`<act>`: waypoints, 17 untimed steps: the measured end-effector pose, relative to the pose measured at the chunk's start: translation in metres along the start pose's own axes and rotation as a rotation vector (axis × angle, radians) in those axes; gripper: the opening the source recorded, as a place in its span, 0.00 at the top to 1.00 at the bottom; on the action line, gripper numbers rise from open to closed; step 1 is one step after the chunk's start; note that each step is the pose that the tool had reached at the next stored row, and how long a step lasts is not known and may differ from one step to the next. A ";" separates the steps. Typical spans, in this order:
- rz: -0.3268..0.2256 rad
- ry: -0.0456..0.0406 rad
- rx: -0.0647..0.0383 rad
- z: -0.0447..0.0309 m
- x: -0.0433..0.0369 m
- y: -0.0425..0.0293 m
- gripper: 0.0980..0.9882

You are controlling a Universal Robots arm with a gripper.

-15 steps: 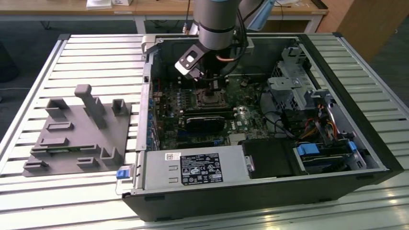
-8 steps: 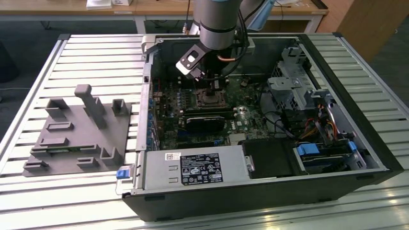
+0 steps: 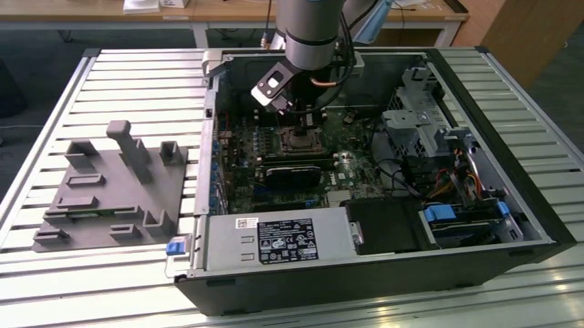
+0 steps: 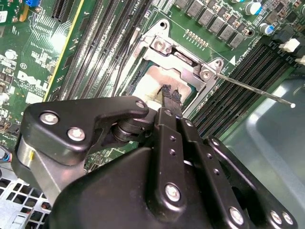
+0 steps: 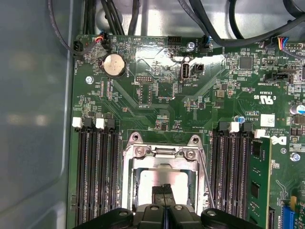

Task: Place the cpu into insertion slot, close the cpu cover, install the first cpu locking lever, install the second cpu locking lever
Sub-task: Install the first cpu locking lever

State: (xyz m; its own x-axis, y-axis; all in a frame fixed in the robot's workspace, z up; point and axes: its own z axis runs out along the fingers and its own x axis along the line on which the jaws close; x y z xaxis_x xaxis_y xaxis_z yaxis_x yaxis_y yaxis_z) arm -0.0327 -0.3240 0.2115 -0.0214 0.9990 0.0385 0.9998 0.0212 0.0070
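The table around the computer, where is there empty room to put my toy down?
Bare slats of the table lie behind the grey holder block and in front of it, on the exterior view's left. Inside the computer case it is crowded, most around the gripper.

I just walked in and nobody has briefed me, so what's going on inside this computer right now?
A Universal Robots arm is reaching into an open computer case. Its gripper is shut, with the tips just above the pale top of the cpu, which sits in the insertion slot on the motherboard. The cpu cover seems to lie flat around the chip. One thin locking lever sticks out beside the socket and appears unlatched.
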 end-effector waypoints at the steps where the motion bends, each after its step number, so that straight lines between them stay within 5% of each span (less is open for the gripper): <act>1: 0.000 -0.0001 0.000 -0.0003 0.0000 0.0000 0.99; 17: 0.000 -0.0001 0.000 -0.0044 0.0001 0.0000 0.99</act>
State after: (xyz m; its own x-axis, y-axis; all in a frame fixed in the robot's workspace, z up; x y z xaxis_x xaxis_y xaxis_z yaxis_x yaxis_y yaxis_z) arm -0.0328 -0.3240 0.2159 -0.0215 0.9990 0.0384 0.9998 0.0212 0.0069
